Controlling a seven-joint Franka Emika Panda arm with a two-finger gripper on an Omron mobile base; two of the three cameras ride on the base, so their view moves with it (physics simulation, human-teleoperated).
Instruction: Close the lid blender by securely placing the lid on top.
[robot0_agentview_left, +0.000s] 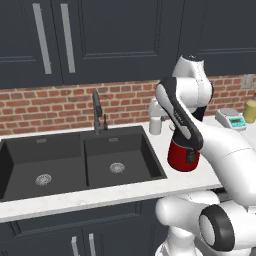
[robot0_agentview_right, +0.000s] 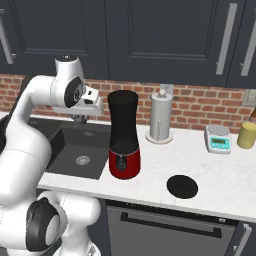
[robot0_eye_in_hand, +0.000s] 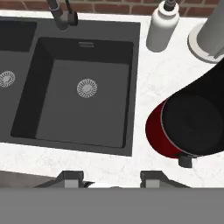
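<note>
Nearest to us in the right base view, the lid (robot0_agentview_right: 182, 186) lay flat on the white bench (robot0_agentview_right: 220, 175), close to its front edge and well apart from the blender (robot0_agentview_right: 123, 135), off to that machine's right. The blender stood upright a little farther back, just right of the sink (robot0_agentview_right: 80, 150), its black jar rising from the red base and its mouth uncovered. In the hand view we looked down on that same blender (robot0_eye_in_hand: 192, 122), with the open jar dark inside and the red base showing beneath it.

The end effector (robot0_eye_in_hand: 111, 180) hung above the bench's front strip, between the sink (robot0_eye_in_hand: 78, 87) and the blender, touching neither. Its fingertips (robot0_eye_in_hand: 72, 178) stood apart with nothing between them.

In the left base view the arm crossed in front of the blender (robot0_agentview_left: 182, 155), so we saw little more than its red base.

Farther back, a white soap bottle (robot0_eye_in_hand: 162, 26) stood near the brick wall, beside a paper towel holder (robot0_agentview_right: 160, 117). Farther right a small scale (robot0_agentview_right: 218, 138) and a yellow jar (robot0_agentview_right: 246, 134) sat on the bench.
</note>
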